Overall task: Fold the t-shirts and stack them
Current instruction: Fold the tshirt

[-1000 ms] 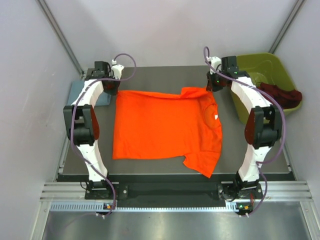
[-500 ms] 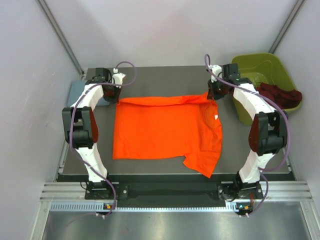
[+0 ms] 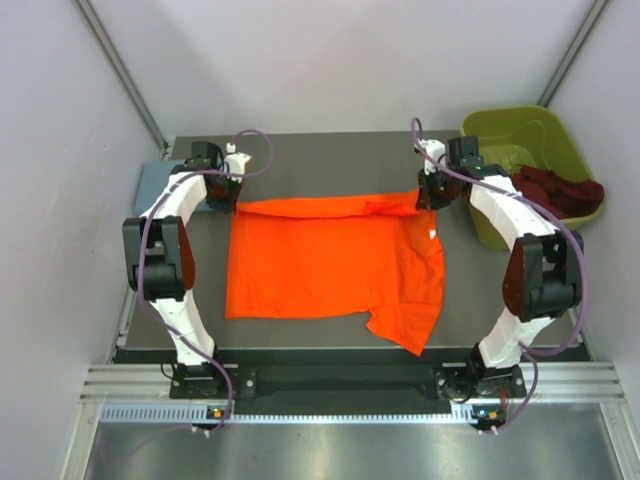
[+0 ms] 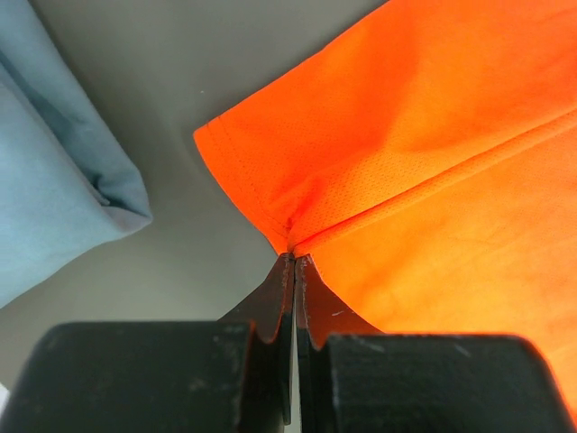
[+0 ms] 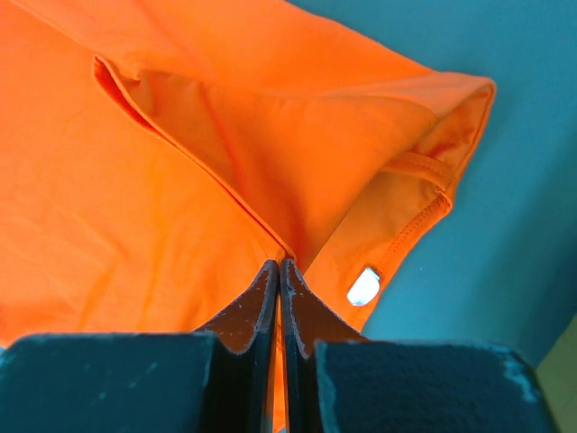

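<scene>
Both pairs of my jaws are pressed together, and each one pinches the cloth of the orange t-shirt (image 3: pixel 330 265): my left gripper (image 4: pixel 293 257) holds its far left corner at the hem, and my right gripper (image 5: pixel 278 263) holds its far edge close to the collar, where a small white label shows. This shirt lies spread in the middle of the table (image 3: pixel 330 155), collar to the right. Its far edge is turned over as a narrow band between my two grippers, and one sleeve points to the near right. The grey-blue t-shirt (image 4: pixel 45 180) lies at the far left edge of the table, near my left gripper but not touching the orange cloth. The maroon t-shirt (image 3: pixel 560 190) lies inside the olive-green bin (image 3: pixel 520 125), which stands beside the table at the far right.
</scene>
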Motion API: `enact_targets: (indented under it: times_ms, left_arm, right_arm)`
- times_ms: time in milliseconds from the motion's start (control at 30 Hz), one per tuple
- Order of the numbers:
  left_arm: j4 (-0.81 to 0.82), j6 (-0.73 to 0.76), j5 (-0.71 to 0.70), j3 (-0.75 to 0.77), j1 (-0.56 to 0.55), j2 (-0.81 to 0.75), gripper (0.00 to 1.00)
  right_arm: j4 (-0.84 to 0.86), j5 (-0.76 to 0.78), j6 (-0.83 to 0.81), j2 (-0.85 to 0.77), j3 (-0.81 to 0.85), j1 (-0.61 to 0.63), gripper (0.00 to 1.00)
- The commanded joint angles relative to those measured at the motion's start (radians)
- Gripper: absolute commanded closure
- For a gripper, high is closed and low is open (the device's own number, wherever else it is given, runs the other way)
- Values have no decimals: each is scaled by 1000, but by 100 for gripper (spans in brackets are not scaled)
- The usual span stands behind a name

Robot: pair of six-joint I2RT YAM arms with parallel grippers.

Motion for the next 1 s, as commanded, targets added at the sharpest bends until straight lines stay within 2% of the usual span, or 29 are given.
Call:
enact_targets:
  times_ms: [0,967]
  left_arm:
    - [9,2,-3,-13,7,-74,100]
    - [-38,-43,14,-116,7,-103,100]
  right_arm:
    - [10,-18,-2,-76,-12,-3,100]
    - [24,-39,7,-124,-147,9,100]
